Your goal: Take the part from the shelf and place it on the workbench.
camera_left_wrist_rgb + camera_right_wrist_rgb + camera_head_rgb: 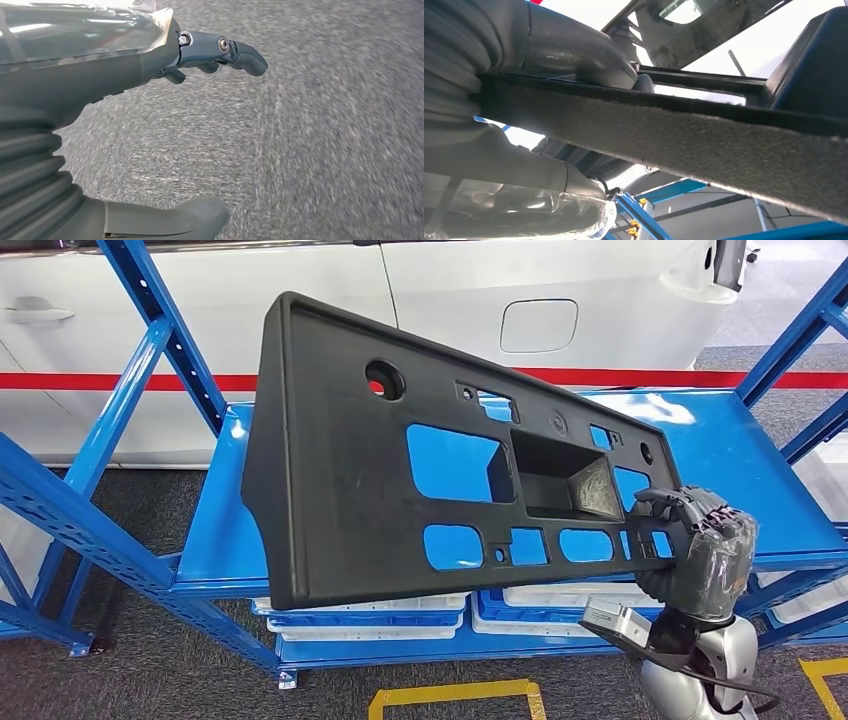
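While the right hand (700, 545) grips the lower right edge of the large black moulded plastic panel (400, 480), its fingers wrap over that rim from the front. The panel is held up off the blue metal shelf (745, 460), face toward the head camera. Its long axis runs from upper left down to lower right, tilted, the broad solid end high at left and the narrower end at the hand. Rectangular cut-outs and several round holes pierce it, with blue shelf surface visible through them. The right wrist view adds the thumb (589, 55) pressed against one face of the panel's rough-textured edge (684, 135), fingers on the other. The left wrist view shows the left hand (125, 60) over grey carpet floor (325, 140), fingers apart and holding nothing. Behind the shelf stands a white car body (480, 300). White trays (370, 615) sit on the lower tier.
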Available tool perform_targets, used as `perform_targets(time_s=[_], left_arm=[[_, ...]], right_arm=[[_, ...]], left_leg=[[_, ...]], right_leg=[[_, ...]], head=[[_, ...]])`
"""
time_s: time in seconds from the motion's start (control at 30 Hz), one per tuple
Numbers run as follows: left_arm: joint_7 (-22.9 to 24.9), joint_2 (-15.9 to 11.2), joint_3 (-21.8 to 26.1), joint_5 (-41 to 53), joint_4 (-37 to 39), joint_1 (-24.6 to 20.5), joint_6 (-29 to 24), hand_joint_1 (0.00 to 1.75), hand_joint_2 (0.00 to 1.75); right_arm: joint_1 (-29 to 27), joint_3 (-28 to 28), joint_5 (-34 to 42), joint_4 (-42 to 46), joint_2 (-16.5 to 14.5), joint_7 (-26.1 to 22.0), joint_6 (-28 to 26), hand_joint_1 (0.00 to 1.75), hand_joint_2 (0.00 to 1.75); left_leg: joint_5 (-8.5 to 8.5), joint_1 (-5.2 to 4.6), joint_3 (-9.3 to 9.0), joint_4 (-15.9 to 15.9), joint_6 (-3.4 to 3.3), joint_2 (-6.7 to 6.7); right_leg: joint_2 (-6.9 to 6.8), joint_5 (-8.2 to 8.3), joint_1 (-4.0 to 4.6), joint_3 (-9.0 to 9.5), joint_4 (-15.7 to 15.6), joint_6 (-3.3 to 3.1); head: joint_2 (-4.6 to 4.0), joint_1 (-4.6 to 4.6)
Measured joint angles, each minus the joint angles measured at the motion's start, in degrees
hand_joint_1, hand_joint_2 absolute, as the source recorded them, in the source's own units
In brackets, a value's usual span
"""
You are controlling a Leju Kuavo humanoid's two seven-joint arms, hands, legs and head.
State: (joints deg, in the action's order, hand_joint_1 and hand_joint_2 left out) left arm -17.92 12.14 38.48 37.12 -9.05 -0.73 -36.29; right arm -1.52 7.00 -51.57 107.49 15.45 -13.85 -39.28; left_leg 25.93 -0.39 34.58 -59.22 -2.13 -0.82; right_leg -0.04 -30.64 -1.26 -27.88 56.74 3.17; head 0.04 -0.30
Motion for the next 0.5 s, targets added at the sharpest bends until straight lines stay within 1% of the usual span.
perform_targets(time_s=[0.23, 0.43, 0.5], left_arm=[[0.17, 0.04, 0.71, 0.68, 0.0, -0.01, -0.37, 0.0, 1.75], [-0.76, 0.08, 0.86, 0.85, 0.0, 0.0, 0.71, 0.0, 1.75], [-1.1, 0.07, 0.82, 1.13, 0.0, -0.05, 0.61, 0.0, 1.75]], right_arm=[[-0.45, -0.9, 0.53, 0.31, -0.84, -0.91, 0.0, 1.71, 1.75], [-1.38, -2.54, 4.67, 0.81, -2.59, -4.47, 0.0, 1.71, 1.75], [-1.89, -3.11, 6.34, 1.04, -3.26, -5.66, 0.0, 1.71, 1.75]], left_leg=[[0.0, 0.0, 0.0, 0.0, 0.0, 0.0], [0.0, 0.0, 0.0, 0.0, 0.0, -0.01], [0.18, -0.18, 0.03, -0.18, -0.33, 0.0]], right_leg=[[0.0, 0.0, 0.0, 0.0, 0.0, 0.0], [0.0, 0.0, 0.0, 0.0, 0.0, 0.0], [0.0, 0.1, -0.22, 0.06, -0.22, 0.25]], head=[[0.0, 0.0], [0.0, 0.0], [0.0, 0.0]])
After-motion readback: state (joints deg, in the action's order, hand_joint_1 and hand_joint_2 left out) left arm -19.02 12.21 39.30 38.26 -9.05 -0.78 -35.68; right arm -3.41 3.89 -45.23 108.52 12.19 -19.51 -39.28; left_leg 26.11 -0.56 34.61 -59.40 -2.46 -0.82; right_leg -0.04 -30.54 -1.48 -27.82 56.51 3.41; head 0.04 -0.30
